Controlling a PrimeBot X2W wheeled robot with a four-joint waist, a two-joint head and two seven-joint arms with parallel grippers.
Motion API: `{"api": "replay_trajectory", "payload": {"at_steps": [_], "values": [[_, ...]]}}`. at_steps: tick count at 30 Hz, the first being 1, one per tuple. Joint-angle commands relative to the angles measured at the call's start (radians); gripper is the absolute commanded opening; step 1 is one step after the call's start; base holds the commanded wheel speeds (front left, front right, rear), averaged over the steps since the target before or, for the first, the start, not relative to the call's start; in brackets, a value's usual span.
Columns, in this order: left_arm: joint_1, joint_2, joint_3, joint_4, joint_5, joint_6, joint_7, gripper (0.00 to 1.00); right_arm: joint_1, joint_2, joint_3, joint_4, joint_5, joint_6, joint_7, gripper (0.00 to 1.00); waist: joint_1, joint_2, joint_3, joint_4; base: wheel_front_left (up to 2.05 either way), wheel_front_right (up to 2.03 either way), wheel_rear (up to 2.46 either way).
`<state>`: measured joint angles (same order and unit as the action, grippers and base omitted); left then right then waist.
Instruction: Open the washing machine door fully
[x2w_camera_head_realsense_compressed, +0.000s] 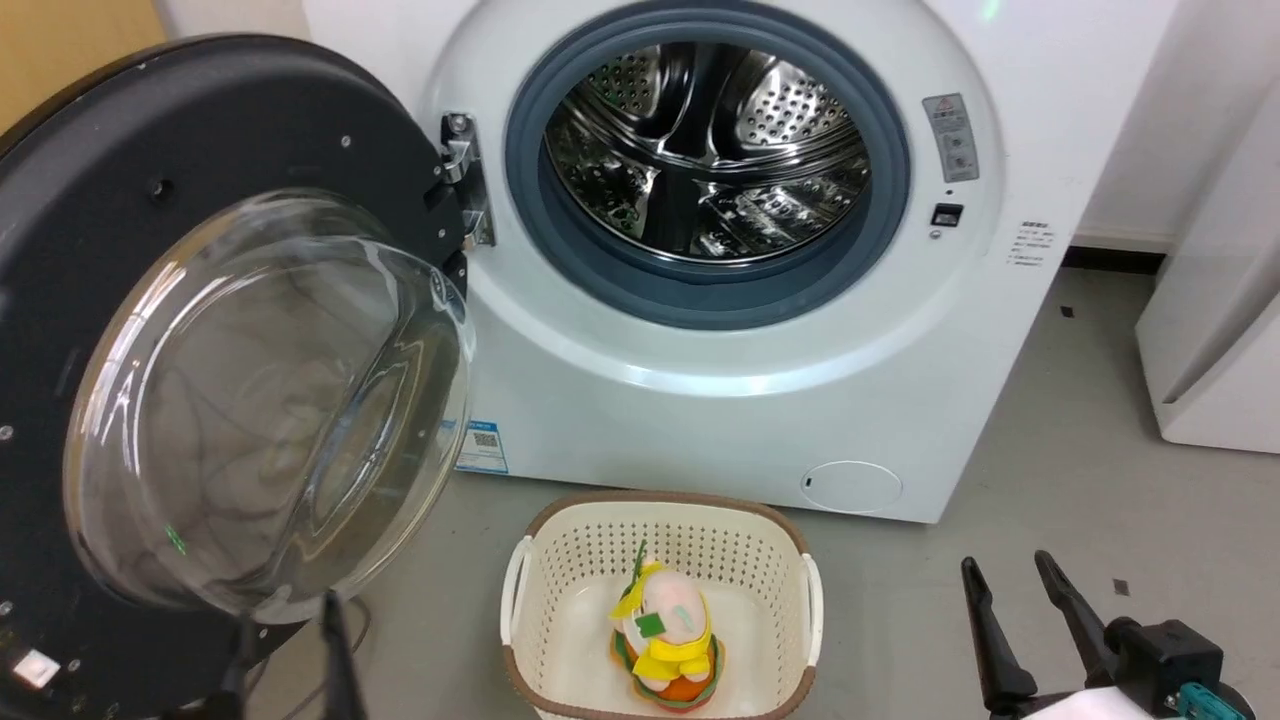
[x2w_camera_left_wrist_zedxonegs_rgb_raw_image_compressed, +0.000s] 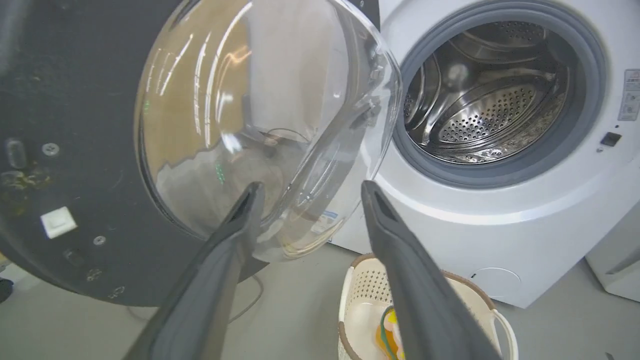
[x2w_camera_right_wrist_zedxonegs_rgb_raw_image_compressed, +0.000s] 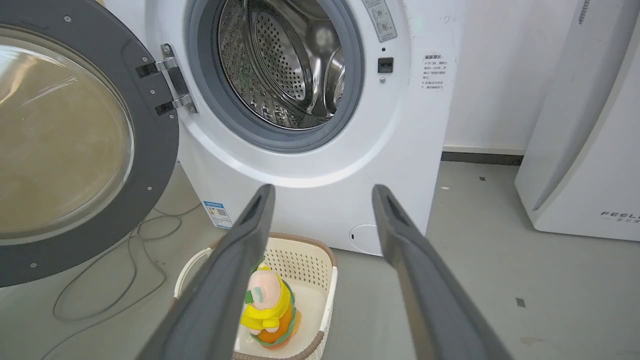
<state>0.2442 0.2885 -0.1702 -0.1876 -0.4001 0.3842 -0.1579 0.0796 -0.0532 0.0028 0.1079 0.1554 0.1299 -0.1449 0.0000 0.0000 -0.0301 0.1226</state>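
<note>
Right gripper (x2w_camera_head_realsense_compressed: 1005, 562) sits wide and empty at head view's lower right, door (x2w_camera_head_realsense_compressed: 150, 130) hanging open left of the washer (x2w_camera_head_realsense_compressed: 750, 400); left wrist view has the left gripper (x2w_camera_left_wrist_zedxonegs_rgb_raw_image_compressed: 310, 192) wide beside the door glass; right wrist view, wide above a basket (x2w_camera_right_wrist_zedxonegs_rgb_raw_image_compressed: 300, 260).

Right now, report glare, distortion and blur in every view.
Head view: bright streaks on the glass bowl of the washing machine door; the drum glints. Left wrist view: stronger white glare on the glass, and the washing machine bulges with wide-angle distortion. Right wrist view: the glass reflects tan, the white appliance leans; the right gripper, jaws open, looks soft low down.
</note>
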Motion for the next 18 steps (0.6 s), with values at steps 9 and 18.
{"api": "replay_trajectory", "payload": {"at_steps": [9, 18], "values": [[-0.062, -0.012, -0.1, 0.071, 0.063, -0.04, -0.007, 1.0, 0.024, 0.003, -0.004, -0.048, -0.059, 0.001, 0.034, 1.0, 0.0, 0.0, -0.016, -0.075, 0.0, 0.0, 0.0], [-0.138, 0.025, -0.134, 0.12, 0.121, -0.058, 0.0, 1.0, 0.047, 0.003, -0.003, -0.096, -0.12, 0.001, 0.063, 1.0, 0.0, 0.0, -0.016, -0.157, 0.0, 0.0, 0.0]]}}
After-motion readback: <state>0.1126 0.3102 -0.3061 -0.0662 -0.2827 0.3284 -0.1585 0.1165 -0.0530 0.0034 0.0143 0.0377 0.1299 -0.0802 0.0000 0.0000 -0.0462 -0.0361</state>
